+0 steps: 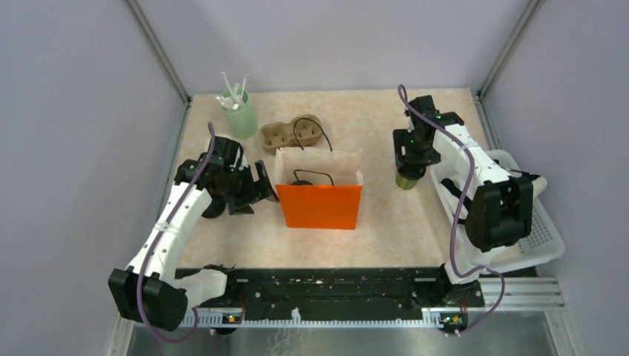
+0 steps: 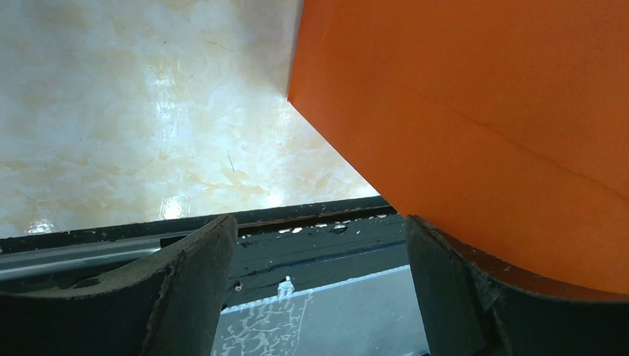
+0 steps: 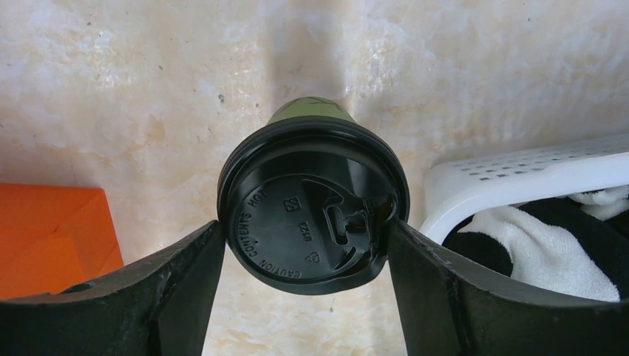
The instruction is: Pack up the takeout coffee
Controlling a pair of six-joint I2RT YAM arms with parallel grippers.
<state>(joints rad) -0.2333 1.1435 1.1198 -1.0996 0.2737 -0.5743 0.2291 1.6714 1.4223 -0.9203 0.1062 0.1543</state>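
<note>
- The takeout coffee [image 3: 310, 211] is sitting on the table [image 1: 393, 230], off to the right of the orange bag [image 1: 320, 206] and just left of the white basket [image 1: 545, 241].
- The right gripper [image 3: 305, 228] is down over it, and both fingers [image 3: 185, 282] are pressed against opposite sides of the black lid's rim, so it's clamped on the cup.
- Can't really tell whether the cup is off the table at all.
- The left gripper [image 2: 319, 230] is spread wide with nothing in it, parked high by the bag's left side. One finger is right up against the orange paper.
- The bag stands upright, mouth open, mid-table.
- At the back there's a pale-green cup of sticks [image 1: 241, 115] and a cardboard carrier [image 1: 285, 135].
- There's some black-and-white cloth [image 3: 549, 252] in the basket.
</note>
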